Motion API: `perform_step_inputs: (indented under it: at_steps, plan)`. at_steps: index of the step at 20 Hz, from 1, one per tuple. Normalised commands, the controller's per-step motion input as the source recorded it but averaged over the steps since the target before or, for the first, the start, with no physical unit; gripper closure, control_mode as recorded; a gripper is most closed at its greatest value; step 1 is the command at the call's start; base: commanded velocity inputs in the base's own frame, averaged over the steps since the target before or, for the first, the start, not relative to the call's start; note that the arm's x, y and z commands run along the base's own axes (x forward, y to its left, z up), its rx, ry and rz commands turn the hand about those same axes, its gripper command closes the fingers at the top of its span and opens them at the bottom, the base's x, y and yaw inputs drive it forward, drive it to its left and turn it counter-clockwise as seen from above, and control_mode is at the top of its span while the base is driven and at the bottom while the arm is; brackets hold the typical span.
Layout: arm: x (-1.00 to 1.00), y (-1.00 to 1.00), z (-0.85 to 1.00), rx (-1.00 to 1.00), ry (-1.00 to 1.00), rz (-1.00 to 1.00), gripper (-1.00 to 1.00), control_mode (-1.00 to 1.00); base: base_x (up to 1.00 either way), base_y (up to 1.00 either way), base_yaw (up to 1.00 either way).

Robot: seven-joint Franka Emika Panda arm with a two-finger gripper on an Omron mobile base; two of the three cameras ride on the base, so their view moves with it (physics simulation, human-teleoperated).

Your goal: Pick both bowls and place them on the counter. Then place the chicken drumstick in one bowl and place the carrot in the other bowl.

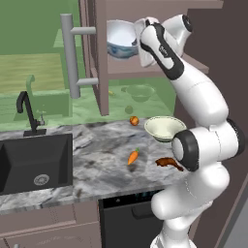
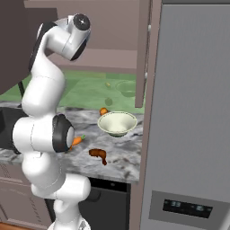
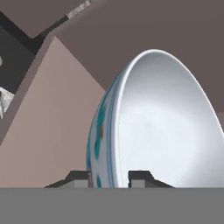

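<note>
I had the jaws clamped across the rim of the deep blue-patterned bowl (image 3: 153, 127), up in the open cabinet (image 1: 104, 58), tipped on edge. It looked rigid, glazed and slippery, likely breakable; I judged the thin rim the only workable hold.

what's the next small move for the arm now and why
Probably draw the blue-patterned bowl out of the cabinet and lower it toward the counter. The gripper is closed on its rim, the bowl is tilted up at shelf height, and the cream bowl already sits on the counter.
</note>
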Motion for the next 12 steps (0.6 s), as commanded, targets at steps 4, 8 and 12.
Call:
perform_step_inputs:
  at_steps: [4, 8, 12]
  plan:
    - [-0.68, -0.16, -0.05, 0.00, -0.13, 0.00, 1.00, -1.00, 0.00, 0.00, 0.00]
    - [-0.85, -0.23, 0.00, 0.02, -0.11, 0.00, 1.00, -1.00, 0.00, 0.00, 0.00]
    - [-0.93, -0.26, 0.00, 0.00, -0.08, 0.00, 1.00, -1.00, 0.00, 0.00, 0.00]
